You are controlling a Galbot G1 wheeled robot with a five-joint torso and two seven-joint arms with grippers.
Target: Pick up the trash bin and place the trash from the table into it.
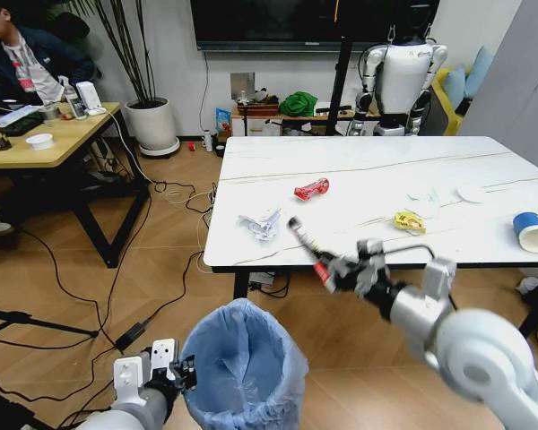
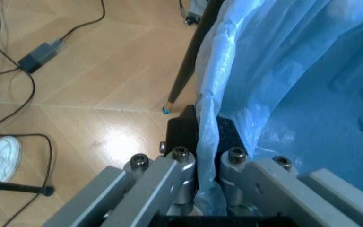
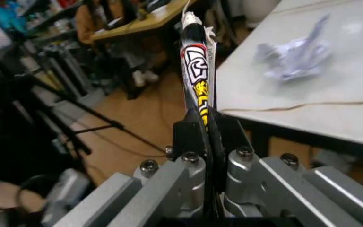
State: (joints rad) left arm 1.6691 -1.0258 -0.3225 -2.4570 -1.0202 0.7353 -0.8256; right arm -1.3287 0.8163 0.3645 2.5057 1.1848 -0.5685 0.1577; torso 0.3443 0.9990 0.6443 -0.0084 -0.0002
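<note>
Trash bin (image 1: 244,372): wrinkly light blue plastic liner. Stick pack (image 3: 197,80): black with red, white, yellow print. Table (image 1: 359,157): glossy white marble-look top, thin brown veins. Red wrapper (image 1: 311,189). Clear-silver wrapper (image 1: 261,223). Yellow wrapper (image 1: 409,220). White tissues (image 1: 424,193). White round lid (image 1: 472,193). Paper cup (image 1: 532,231): blue outside, white inside. Both grippers: silver-grey metal, black finger pads. Floor (image 2: 87,99): light brown wood, herringbone pattern.

The worktop (image 1: 359,179) is showing a glossy white marble-look surface with thin brown veins. The trash bin (image 1: 244,369), at 6 o'clock in the head view, is wearing a wrinkly, thin light blue plastic liner. The right tool (image 1: 334,271) is gleaming in brushed grey metal, pinching a shiny printed stick pack (image 1: 307,249). The floor (image 1: 161,260) is shining as polished wood.
</note>
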